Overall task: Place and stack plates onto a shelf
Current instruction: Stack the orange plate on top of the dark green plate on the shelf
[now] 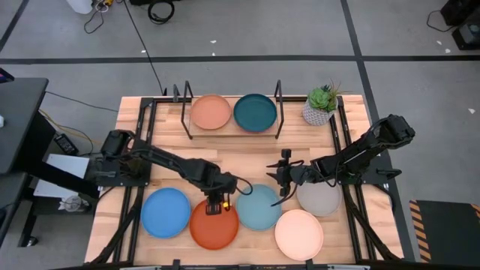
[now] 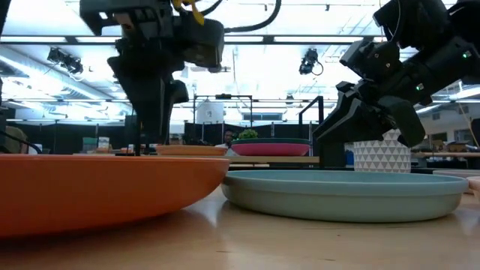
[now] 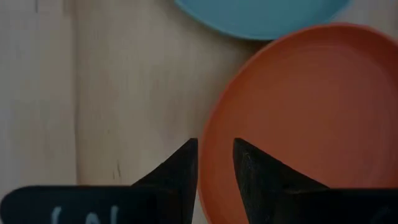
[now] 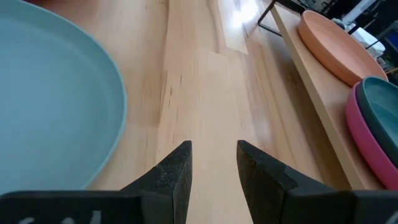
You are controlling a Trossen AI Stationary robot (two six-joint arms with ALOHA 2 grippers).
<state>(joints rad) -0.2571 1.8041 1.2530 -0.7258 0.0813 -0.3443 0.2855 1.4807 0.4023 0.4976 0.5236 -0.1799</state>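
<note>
Fingers of the left gripper (image 3: 215, 163) straddled the orange plate's (image 1: 214, 225) rim, parted and not yet clamped.
On the worktop (image 1: 150, 120), the shelf (image 1: 232, 129) already carried a peach plate (image 1: 211, 112) and a dark teal plate (image 1: 255, 112) resting on a magenta one. The right gripper (image 4: 212, 163) hung empty, fingers apart, beside the turquoise plate (image 1: 259, 208). Judged risk: a thin rim bite could let the orange plate tip or slip on lifting, knocking its neighbours.

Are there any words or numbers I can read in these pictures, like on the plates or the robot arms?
None can be read.
Left gripper: pale marks on its dark body, cut off at the picture's edge, unreadable.
Right gripper: the same kind of cut-off pale marks, unreadable.
Orange plate, turquoise plate and shelf: no writing shows.
</note>
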